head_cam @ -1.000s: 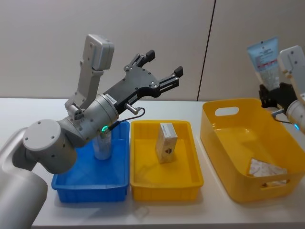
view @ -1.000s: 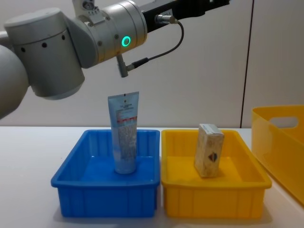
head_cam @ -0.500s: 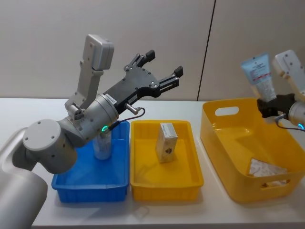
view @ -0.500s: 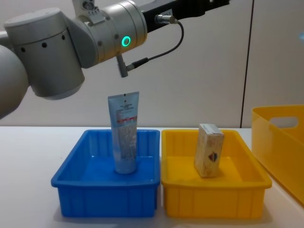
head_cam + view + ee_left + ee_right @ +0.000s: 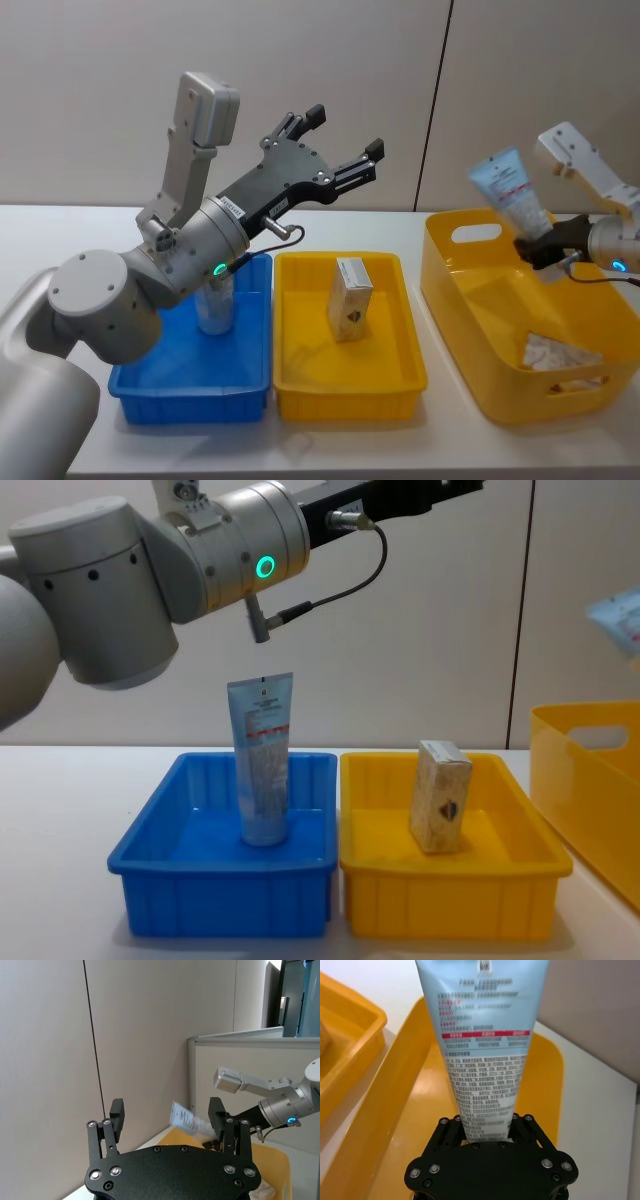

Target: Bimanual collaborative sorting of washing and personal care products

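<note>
Two right fingers (image 5: 451, 1123) around tube (image 5: 482, 1045)

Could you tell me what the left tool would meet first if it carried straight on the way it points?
Probably nothing nearby: the open left tool aims up over the trays toward the back wall.

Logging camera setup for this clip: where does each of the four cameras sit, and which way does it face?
Head: high, looking down on the blue bin, small yellow bin and large yellow bin; both arms show, left gripper open and raised.
Chest: low, looking across the table at the standing tube and carton; left arm overhead.
Left wrist: above its own fingers, facing the right arm.
Right wrist: behind the right gripper, which clamps the held tube over the large yellow bin.
Shared: head and left wrist both show the held tube.
</note>
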You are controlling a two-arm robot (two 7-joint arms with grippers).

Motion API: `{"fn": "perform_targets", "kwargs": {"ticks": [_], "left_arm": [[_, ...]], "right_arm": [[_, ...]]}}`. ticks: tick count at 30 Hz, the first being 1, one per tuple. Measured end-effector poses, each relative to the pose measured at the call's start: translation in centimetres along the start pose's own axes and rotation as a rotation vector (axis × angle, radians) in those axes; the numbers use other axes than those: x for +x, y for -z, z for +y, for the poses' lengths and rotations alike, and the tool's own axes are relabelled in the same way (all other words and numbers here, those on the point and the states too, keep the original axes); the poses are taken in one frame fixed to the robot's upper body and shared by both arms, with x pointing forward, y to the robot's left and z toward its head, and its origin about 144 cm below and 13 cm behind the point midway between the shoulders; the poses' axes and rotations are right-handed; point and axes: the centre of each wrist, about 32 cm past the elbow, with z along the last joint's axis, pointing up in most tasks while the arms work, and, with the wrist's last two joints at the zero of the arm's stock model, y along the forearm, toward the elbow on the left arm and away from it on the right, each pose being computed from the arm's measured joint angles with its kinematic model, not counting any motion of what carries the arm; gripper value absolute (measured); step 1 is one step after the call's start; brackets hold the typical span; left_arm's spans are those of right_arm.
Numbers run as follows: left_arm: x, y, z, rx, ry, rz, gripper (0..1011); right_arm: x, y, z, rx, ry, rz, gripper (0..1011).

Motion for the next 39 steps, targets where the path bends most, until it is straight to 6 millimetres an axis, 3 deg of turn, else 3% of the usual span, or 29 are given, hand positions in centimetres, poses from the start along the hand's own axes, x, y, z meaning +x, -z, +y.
{"fn": "perform_targets", "kwargs": {"ticks": [15,23,39], "left_arm": [[0.00,0.00,0.00,0.000,0.000,0.000,1001],[0.00,0.00,0.00,0.000,0.000,0.000,1001],[0.00,0.00,0.00,0.000,0.000,0.000,1001]], "right_arm": [[0.37,-0.34,0.61,-0.060,-0.051,-0.026,799],[0.47,-0.46,0.70,-0.071,-0.060,-0.031,1000],[0.54,-0.48,0.79,-0.081,-0.067,-0.034,1002]]}}
